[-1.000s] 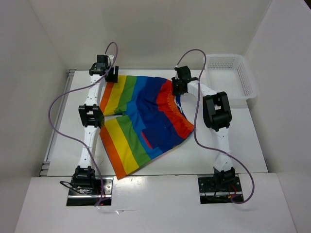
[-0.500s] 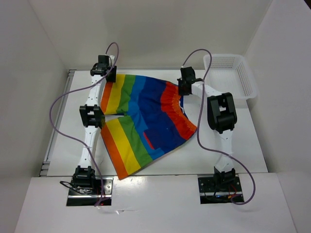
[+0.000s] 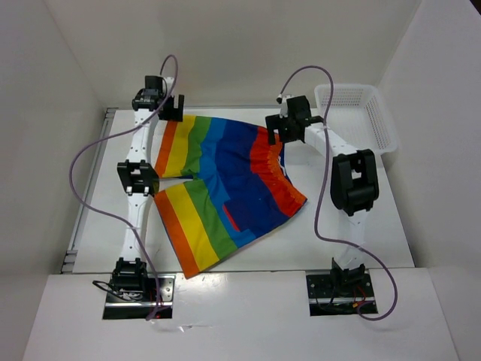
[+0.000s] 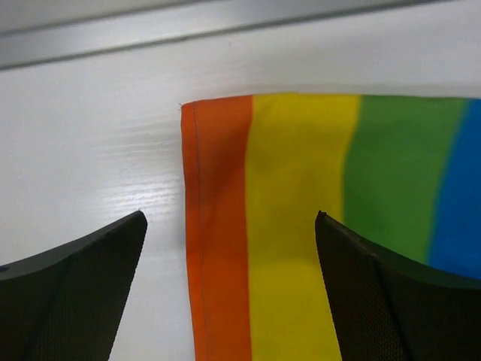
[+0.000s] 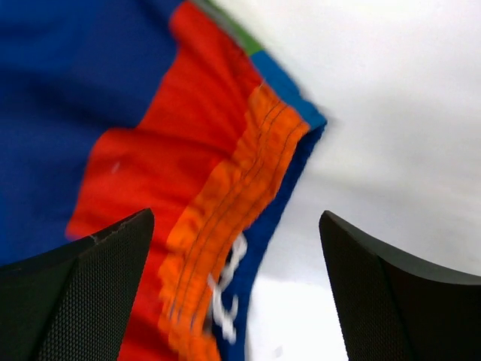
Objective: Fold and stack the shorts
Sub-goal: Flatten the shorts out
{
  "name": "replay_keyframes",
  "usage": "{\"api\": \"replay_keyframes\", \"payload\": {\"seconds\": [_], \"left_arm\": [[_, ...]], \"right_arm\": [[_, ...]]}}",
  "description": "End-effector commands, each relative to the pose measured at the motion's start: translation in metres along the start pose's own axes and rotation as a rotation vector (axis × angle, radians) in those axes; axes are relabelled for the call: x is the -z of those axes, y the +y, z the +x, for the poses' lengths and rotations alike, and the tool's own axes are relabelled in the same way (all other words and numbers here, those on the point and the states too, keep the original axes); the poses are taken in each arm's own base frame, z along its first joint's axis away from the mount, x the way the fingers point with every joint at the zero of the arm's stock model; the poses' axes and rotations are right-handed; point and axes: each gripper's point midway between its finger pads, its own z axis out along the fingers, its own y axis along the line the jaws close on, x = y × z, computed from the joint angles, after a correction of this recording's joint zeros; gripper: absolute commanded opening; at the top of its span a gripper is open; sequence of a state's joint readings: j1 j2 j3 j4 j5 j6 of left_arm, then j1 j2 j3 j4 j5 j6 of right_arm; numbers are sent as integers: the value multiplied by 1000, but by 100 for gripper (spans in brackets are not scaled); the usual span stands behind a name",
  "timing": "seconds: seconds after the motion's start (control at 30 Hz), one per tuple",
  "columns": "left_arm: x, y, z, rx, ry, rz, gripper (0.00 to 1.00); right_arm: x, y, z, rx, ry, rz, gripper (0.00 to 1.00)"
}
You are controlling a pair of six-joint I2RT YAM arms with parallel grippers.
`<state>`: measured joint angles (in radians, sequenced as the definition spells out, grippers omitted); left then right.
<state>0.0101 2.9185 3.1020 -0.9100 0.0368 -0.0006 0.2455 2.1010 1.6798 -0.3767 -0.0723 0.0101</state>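
White bench (image 3: 376,226), walled in white on three sides. Spread flat on it, near the middle: the shorts (image 3: 225,180), rainbow stripes up, legs pointing toward the left arm's side, gathered waistband (image 5: 225,203) toward the right arm's side. Lying slightly askew, with the near leg (image 3: 199,233) angled toward the front edge. No fold made in the cloth yet, only a few soft ripples by the waistband.

At the far left corner, right over the orange hem of the far leg (image 4: 218,150): left tool (image 4: 231,218), fingers gaping wide, grasping nothing, fabric lying slack on the bench between them. At the far end of the waistband, beside the white drawstring (image 5: 225,278): right tool (image 5: 234,218), likewise spread wide and empty, with the orange gather and blue lining edge in plain sight below. Fingertips of both tools clear of the bench.

Farther out, at the far right corner and well apart from the cloth: white mesh basket (image 3: 391,139).

Judged step: laying-out apparently finished, first fold about to start. Likely next move: lift both tools away from the two far corners, toward the front, pinch hem and waistband end together, lift just enough to clear the bench, then carry the near edge toward the far one so that leg lands on leg. Calls for even height and matched pace on both sides. Otherwise a skewed crease likely, or a thin single layer slipping out of the pinch.
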Motion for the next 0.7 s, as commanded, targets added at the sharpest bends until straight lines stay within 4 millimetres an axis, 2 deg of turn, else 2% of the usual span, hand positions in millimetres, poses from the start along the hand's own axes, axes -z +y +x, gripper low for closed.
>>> {"api": "replay_keyframes", "payload": {"seconds": [0.0, 0.03, 0.07, 0.1, 0.13, 0.17, 0.2, 0.23, 0.27, 0.3, 0.33, 0.37, 0.4, 0.43, 0.47, 0.5, 0.57, 0.6, 0.63, 0.67], "left_arm": [[166, -23, -129, -41, -317, 86, 100], [181, -25, -121, -37, -281, 89, 100], [197, -29, -119, -37, -267, 108, 100], [225, -35, -121, -41, -271, 132, 100], [238, -49, -96, -32, -176, 204, 100], [249, -54, -87, -27, -141, 231, 100], [266, -60, -86, -33, -131, 228, 100], [270, -65, -74, -34, -78, 221, 100], [273, -72, -61, -36, -27, 234, 100], [312, -78, -64, -56, -74, 216, 100], [272, -96, -18, -77, 54, 221, 100], [271, -101, 6, -106, 73, 180, 100], [308, -111, 14, -143, -4, 163, 100], [309, -151, 33, -225, -31, 199, 100], [291, -150, 95, -275, 87, 147, 100], [312, -160, 93, -297, 0, 162, 100], [324, -181, 124, -362, 9, 213, 100], [329, -180, 146, -384, 30, 217, 100], [334, -182, 161, -405, 50, 230, 100], [351, -193, 175, -443, 39, 279, 100]], "right_arm": [[58, 10, -19, 146, -62, -74, 95], [65, 7, -14, 210, -54, -72, 95], [81, 8, -20, 247, -84, -69, 95], [84, 4, 0, 279, -42, -63, 95], [90, 3, 7, 314, -27, -64, 95], [92, 1, 23, 382, 4, -79, 95], [106, 1, 22, 422, -7, -77, 95], [110, -1, 28, 455, 5, -80, 95], [113, -4, 43, 523, 45, -90, 95], [121, -5, 45, 564, 42, -91, 94], [125, -10, 48, 601, 49, -68, 94], [125, -10, 62, 643, 79, -65, 94], [134, -8, 62, 725, 66, -55, 94], [139, -12, 65, 760, 79, -21, 94], [139, -13, 76, 783, 97, -17, 94], [148, -12, 71, 794, 70, -9, 94], [152, -8, 81, 814, 79, -29, 93], [155, -5, 84, 854, 82, -40, 93], [160, -5, 84, 867, 72, -37, 93], [159, -5, 94, 886, 87, -37, 89]]}}
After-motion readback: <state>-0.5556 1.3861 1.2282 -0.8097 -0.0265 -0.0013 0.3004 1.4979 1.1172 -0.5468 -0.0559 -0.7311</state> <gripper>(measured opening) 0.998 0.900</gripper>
